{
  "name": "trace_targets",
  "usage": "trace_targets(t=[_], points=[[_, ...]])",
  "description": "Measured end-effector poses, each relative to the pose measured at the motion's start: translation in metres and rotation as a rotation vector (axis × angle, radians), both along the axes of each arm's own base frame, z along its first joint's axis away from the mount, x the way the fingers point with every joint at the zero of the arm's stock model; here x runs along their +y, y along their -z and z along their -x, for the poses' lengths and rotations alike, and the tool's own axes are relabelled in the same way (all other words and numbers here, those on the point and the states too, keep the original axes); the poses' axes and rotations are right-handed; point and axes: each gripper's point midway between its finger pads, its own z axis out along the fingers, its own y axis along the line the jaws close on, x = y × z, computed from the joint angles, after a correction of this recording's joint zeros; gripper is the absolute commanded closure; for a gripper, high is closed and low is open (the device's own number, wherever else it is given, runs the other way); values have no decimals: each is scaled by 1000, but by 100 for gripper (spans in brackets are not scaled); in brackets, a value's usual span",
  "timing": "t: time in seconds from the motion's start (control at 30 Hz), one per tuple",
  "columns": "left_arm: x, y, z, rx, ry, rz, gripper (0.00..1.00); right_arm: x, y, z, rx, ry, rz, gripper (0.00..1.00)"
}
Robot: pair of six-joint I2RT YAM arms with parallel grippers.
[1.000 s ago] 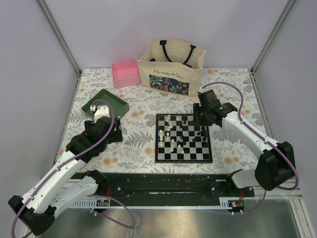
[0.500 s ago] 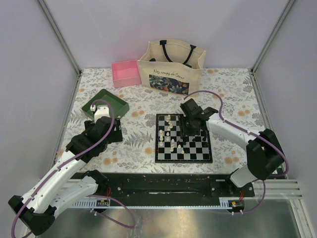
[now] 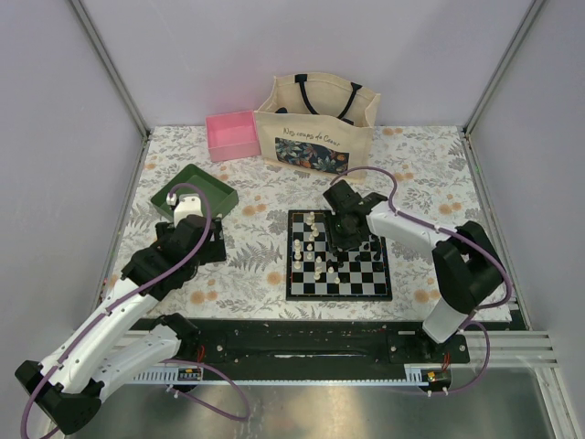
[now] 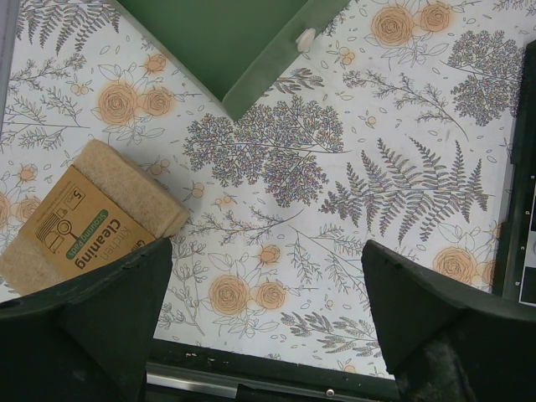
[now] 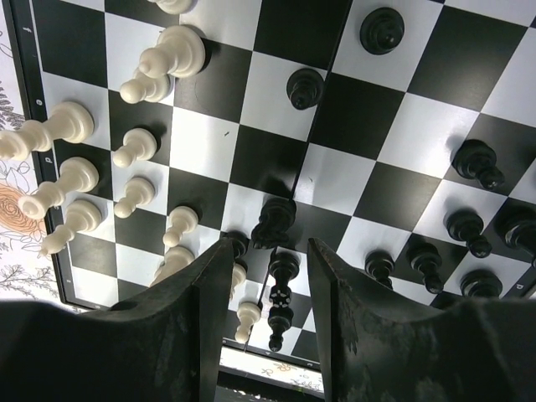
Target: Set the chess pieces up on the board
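Observation:
The board (image 3: 294, 294) lies at the table's middle, with cream-white pieces (image 3: 313, 242) on its left half and black pieces (image 3: 373, 245) on its right. My right gripper (image 3: 345, 236) hangs low over the board's far middle, open. In the right wrist view its fingertips (image 5: 216, 251) straddle a tall black piece (image 5: 280, 293), with a black knight (image 5: 272, 222) just beyond; neither is gripped. Cream pieces (image 5: 67, 176) stand at the left, black ones (image 5: 477, 163) at the right. My left gripper (image 4: 268, 251) is open and empty over the floral cloth, left of the board.
A green tray (image 3: 194, 192) sits far left, a pink box (image 3: 232, 134) and a tote bag (image 3: 316, 128) at the back. In the left wrist view a packaged sponge (image 4: 84, 218) lies by the left finger, and a small cream thing (image 4: 306, 37) rests at the green tray's (image 4: 226, 42) edge.
My right gripper has moved left from the board's far right corner to over its far middle, among the black pieces. The left arm has not moved.

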Motion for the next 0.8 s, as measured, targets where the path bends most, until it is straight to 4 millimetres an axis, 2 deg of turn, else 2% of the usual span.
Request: trace_targets(t=[0.53,0.8], points=[[0,0,0,0,0,0,1,4,12,-5,22,-9,21,61],[0,0,0,0,-1,-1,1,5,11,-8,17,-18,24,75]])
